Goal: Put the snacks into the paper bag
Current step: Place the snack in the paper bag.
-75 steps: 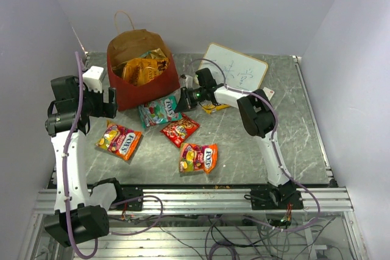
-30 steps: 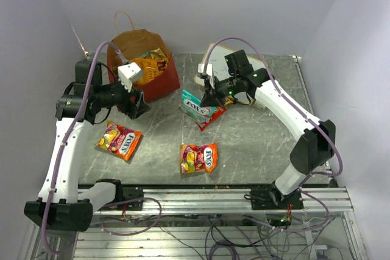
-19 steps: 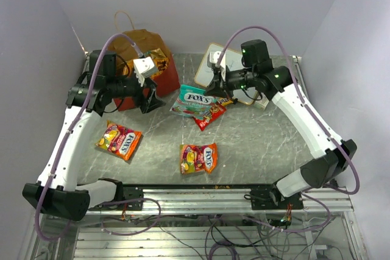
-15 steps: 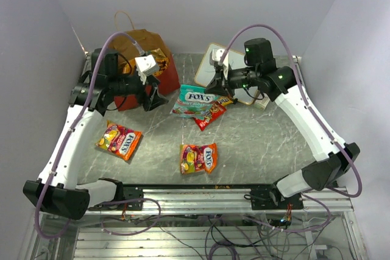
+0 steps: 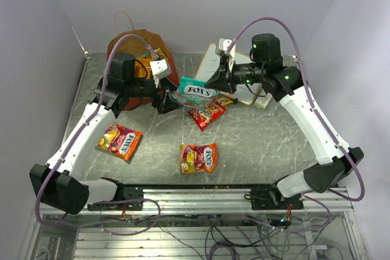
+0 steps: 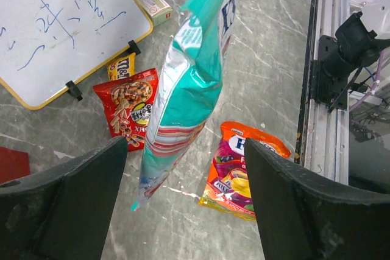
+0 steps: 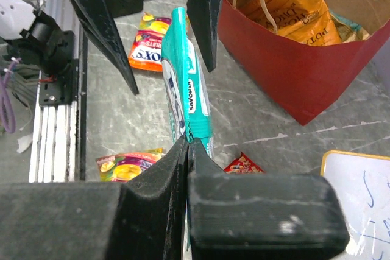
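Note:
My right gripper is shut on the top edge of a teal Fox's packet, which hangs in the air above the table. My left gripper is open, and the lower part of that teal packet hangs between its two fingers without touching them. Behind my left arm stands the red paper bag, with an orange chip bag inside it. On the table lie a red snack packet and two orange Fox's packets.
A whiteboard with writing lies at the back right, with a small white box and a small yellow candy pack beside it. Pale grey walls close in the back and both sides. A metal rail runs along the near edge.
The right arm has lifted the teal packet higher and carried it right. The left arm has swung right from the bag, its open jaws now around the hanging packet.

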{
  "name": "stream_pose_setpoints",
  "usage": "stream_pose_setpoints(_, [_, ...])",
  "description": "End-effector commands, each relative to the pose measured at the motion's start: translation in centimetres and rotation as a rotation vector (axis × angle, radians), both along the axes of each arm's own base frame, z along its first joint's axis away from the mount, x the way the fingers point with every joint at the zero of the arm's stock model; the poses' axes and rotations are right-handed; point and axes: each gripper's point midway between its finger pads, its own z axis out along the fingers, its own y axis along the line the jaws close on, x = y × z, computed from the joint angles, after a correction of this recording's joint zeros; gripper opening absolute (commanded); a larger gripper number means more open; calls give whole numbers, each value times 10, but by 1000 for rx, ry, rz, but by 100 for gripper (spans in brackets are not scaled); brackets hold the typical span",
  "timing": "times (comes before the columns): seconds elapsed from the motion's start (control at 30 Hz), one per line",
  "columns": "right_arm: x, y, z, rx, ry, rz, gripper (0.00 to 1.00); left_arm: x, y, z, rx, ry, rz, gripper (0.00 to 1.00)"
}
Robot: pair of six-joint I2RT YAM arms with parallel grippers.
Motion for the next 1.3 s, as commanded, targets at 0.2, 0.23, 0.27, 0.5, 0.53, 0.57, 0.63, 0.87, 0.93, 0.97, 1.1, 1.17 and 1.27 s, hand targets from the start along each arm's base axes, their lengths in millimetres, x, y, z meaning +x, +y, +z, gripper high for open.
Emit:
stream_pose_setpoints(0.2, [-10,-14,46,135,-26,27,0,3,-17,-7,-41,-41,-59,84])
stream_pose_setpoints(0.23, [-10,-15,46,139,-24,28,0,3,-17,-8,-44,-39,-62,84])
stream_pose_setpoints(0.27, [-11,-15,46,142,-21,29,0,3,-18,-9,-47,-36,-64,84])
stream_pose_setpoints(0.5, [-11,-19,50,171,3,36,0,1,-23,-10,-76,-13,-90,65])
stream_pose_setpoints(0.53, [-11,-19,50,173,6,38,0,1,-23,-10,-78,-12,-93,61])
stream_pose_setpoints(0.57, [-11,-19,50,173,7,37,0,0,-24,-9,-80,-12,-99,58])
stream_pose_setpoints(0.63, [-9,-20,48,174,10,33,0,-1,-25,-8,-83,-11,-106,50])
stream_pose_setpoints(0.87, [-2,-23,38,171,24,12,0,-7,-22,-8,-67,-35,-123,15])
stream_pose_setpoints(0.93, [1,-26,33,165,23,-2,0,-9,-19,-8,-50,-56,-124,7])
stream_pose_setpoints(0.97, [2,-27,30,161,24,-6,0,-10,-17,-8,-38,-65,-122,7])
stream_pose_setpoints(1.1, [6,-32,16,135,22,-30,7,-13,-10,-6,2,-93,-115,7])
stream_pose_setpoints(1.17, [8,-36,10,119,15,-41,18,-14,-7,-2,12,-105,-106,7])
stream_pose_setpoints(1.27, [10,-42,0,88,5,-66,41,-14,0,5,16,-117,-86,7])
